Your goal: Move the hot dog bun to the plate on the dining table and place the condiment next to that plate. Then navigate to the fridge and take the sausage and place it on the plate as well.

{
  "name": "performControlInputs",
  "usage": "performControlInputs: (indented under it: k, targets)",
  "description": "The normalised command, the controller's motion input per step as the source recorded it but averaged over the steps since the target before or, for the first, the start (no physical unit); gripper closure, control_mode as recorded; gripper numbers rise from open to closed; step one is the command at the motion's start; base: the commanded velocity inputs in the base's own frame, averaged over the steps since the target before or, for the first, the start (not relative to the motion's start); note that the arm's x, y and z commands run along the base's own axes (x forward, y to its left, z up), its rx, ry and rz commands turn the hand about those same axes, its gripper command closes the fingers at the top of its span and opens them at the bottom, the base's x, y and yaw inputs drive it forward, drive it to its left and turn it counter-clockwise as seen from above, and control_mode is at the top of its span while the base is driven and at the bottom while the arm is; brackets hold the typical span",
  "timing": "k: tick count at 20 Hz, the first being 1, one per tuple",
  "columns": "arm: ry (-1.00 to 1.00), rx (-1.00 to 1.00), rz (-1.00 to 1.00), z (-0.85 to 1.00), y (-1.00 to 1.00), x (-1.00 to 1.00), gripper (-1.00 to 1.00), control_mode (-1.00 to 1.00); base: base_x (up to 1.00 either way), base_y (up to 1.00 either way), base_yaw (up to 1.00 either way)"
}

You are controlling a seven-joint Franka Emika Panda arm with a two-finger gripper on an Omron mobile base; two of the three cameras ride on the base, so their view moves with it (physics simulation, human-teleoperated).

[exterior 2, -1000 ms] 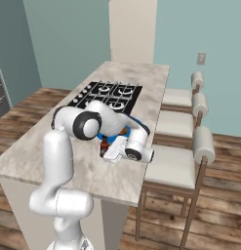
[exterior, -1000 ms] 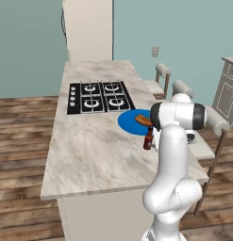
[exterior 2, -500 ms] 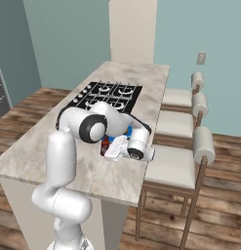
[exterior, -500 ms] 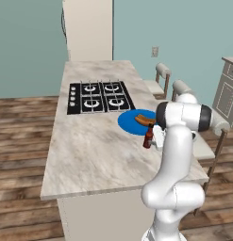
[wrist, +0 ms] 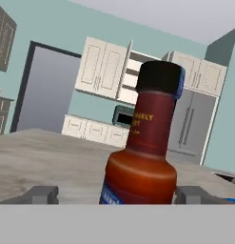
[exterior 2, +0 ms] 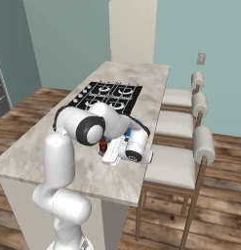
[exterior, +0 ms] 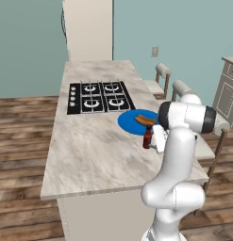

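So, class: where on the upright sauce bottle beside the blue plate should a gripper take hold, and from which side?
Grip the condiment bottle on its wide lower body, approaching level from the stool side, away from the plate. It stands upright and narrows towards the cap.

Condiment bottle (exterior: 147,137) upright beside blue plate (exterior: 128,123), bun (exterior: 145,120) on plate, stovetop (exterior: 99,96) behind

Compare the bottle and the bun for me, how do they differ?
The bottle stands upright; the bun lies flat. The bottle is dark reddish brown with a black cap; the bun is lighter orange-brown. The bottle sits on the bare counter beside the plate; the bun rests on the plate. Both are on the same counter, close together.
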Motion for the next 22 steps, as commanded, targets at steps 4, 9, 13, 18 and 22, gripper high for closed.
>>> performControlInputs:
  k: [4,9,13,18,22]
  targets:
    - [-0.25,-0.05,-0.04,0.46,0.01,-0.17,-1.00,-1.00,0.00,0.00,0.00]
    - [-0.28,-0.09,-0.06,0.62,0.00,-0.10,-1.00,-1.00,0.00,0.00,0.00]
    - [-0.25,-0.07,-0.06,0.57,0.00,-0.19,-1.00,-1.00,0.00,0.00,0.00]
    - [-0.27,-0.05,-0.11,0.61,0.11,-0.52,-1.00,-1.00,0.00,0.00,0.00]
    - [-0.18,-0.03,-0.13,0.68,0.50,-0.67,-1.00,-1.00,0.00,0.00,0.00]
